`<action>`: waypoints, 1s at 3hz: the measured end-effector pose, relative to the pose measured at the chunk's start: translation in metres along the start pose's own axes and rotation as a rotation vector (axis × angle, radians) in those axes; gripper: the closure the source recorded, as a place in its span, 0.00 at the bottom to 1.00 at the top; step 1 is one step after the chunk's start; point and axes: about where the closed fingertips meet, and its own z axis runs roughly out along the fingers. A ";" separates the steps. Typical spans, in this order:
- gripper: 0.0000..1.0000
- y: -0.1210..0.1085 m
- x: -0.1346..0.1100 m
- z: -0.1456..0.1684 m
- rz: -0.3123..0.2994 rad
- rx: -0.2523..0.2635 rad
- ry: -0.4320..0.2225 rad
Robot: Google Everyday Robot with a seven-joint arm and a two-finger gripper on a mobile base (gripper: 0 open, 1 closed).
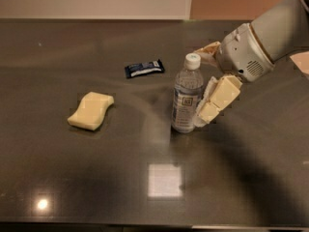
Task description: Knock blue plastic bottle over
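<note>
Dark, glossy stone-like counter (72, 178), with a square patch of reflected light (165, 180) toward its near edge.

Item one: the blue plastic bottle (187, 98) stands upright a little right of the counter's middle, roughly midway between the far and near edges. Its white cap is on and its pale label with a dark square mark faces the near edge.

Item two: my tool (205, 83) reaches in from the counter's right edge, on the end of my grey arm (270, 37), and sits right against the bottle's right side. Its fingers are spread wide. The nearer finger (218, 98) slants down beside the lower half of the bottle. I cannot tell whether it touches or sits just beside. The farther finger (206, 52) lies at cap height, just right of the cap and toward the far edge. Nothing is pinched between them.

Item three: a dark blue snack wrapper (144, 68) lies flat to the left of the bottle, nearer the far edge, apart from it.

Item four: a pale yellow sponge (91, 111) lies flat toward the left edge, well apart from the bottle and the tool.
</note>
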 end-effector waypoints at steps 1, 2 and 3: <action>0.16 -0.003 -0.001 0.004 -0.003 0.003 -0.025; 0.38 -0.006 0.000 0.007 -0.005 0.002 -0.037; 0.62 -0.009 0.000 0.007 -0.010 0.001 -0.025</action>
